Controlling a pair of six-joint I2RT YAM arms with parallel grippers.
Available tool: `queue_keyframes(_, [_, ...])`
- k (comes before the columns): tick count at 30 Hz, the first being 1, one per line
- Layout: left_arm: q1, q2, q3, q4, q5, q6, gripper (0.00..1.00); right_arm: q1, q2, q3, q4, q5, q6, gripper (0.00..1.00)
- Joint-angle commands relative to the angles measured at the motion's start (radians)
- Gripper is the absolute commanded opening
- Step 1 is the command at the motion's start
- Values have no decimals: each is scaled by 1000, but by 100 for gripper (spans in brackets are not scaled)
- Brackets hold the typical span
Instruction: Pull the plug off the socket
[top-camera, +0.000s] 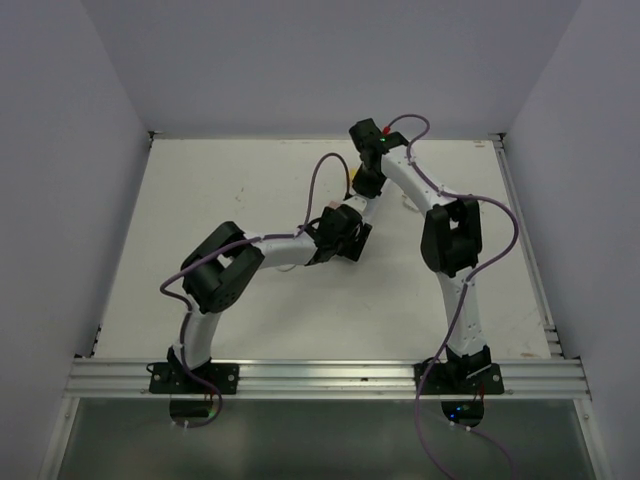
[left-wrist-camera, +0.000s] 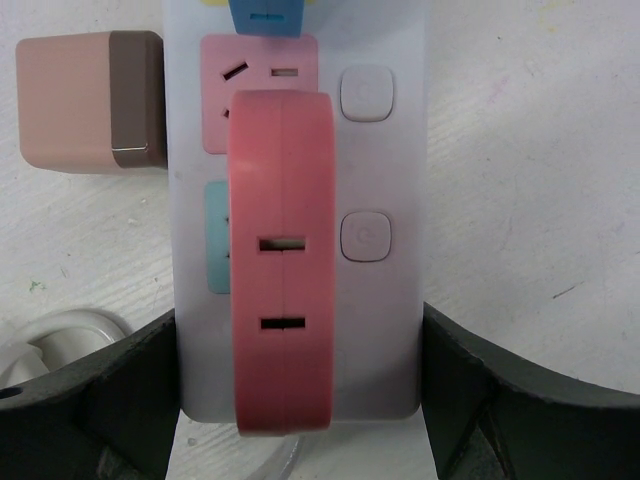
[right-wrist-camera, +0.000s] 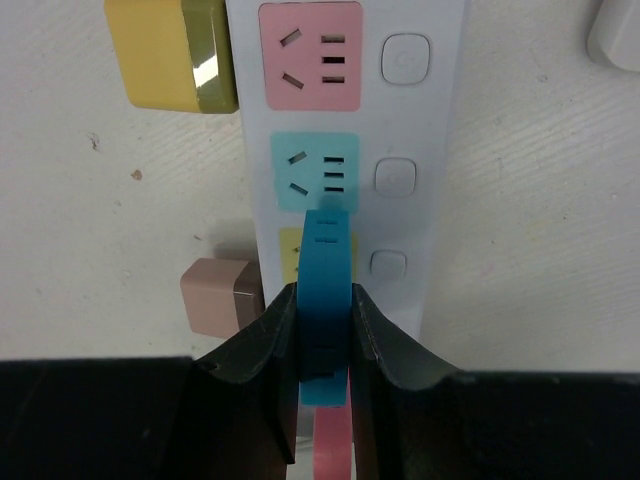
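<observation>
The socket (left-wrist-camera: 385, 160) is a white power strip with pink, blue and yellow outlet faces, lying flat on the table. My left gripper (left-wrist-camera: 298, 335) is shut across the strip's near end, one finger pressed on each long side. A red plug (left-wrist-camera: 282, 260) sits in the strip between those fingers. My right gripper (right-wrist-camera: 325, 310) is shut on a blue plug (right-wrist-camera: 326, 265) that stands over the yellow outlet face of the socket (right-wrist-camera: 440, 150). Whether its prongs are seated is hidden. In the top view both grippers (top-camera: 345, 235) (top-camera: 366, 185) meet at mid table and cover the strip.
A pink-brown cube (left-wrist-camera: 90, 100) lies against the strip's side, with a yellow cube (right-wrist-camera: 170, 55) further along. The strip's looped white cord (left-wrist-camera: 60, 335) curls near my left finger. A white object (right-wrist-camera: 615, 35) sits at the right wrist view's far right corner.
</observation>
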Motion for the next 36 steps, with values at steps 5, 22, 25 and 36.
queue_keyframes(5, [-60,200,-36,-339,98,76,0,2,6,145,-42,-59,81,0])
queue_keyframes(22, [-61,234,-15,-358,135,88,0,-26,-55,55,58,-211,75,0])
queue_keyframes(25, [-61,234,-15,-359,138,89,0,-36,-71,32,87,-237,75,0])
queue_keyframes(36, [-61,244,-10,-367,144,89,0,-79,-129,-28,176,-353,81,0])
